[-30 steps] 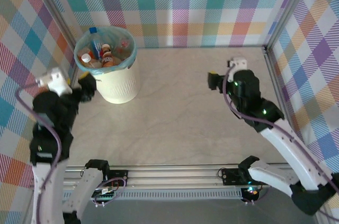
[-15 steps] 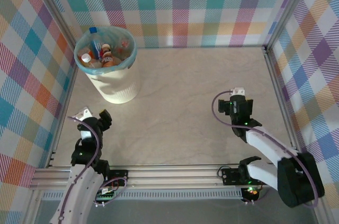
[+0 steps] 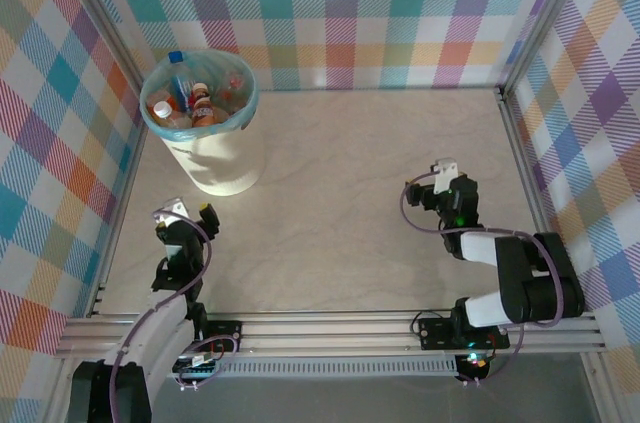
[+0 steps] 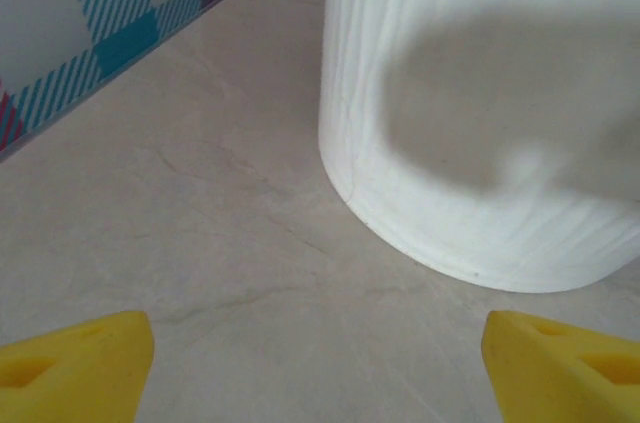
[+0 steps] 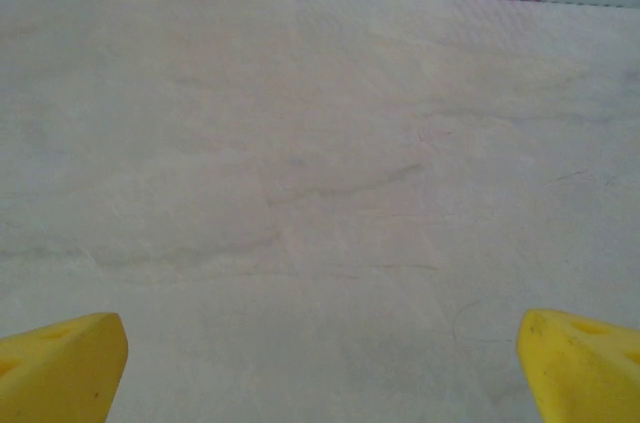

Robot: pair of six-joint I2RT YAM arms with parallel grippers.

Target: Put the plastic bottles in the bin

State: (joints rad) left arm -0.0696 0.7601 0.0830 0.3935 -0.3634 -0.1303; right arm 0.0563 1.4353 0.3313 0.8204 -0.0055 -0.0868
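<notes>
BOTTLES BINNED: The plastic bottles (image 3: 190, 103), orange, brown and clear, sit heaped inside the bin (image 3: 228, 158), whose teal liner (image 3: 243, 103) folds over the rim; every bottle we can see is in there. Our left arm (image 3: 178, 265) sits low on the near side of the bin, jaws spread wide with nothing between them. The bin's white wall stands just ahead in its wrist view. Our right arm (image 3: 500, 248) lies well to the right of the bin, jaws equally wide and empty over bare bench (image 3: 330, 183). The job looks finished to us. The remaining hazard is the left arm. A forward nudge from so close could shove or tip the bin, and we judge the blue-capped bottle (image 3: 176, 61), standing proud of the rim on the bin's far-left side, would spill first.
</notes>
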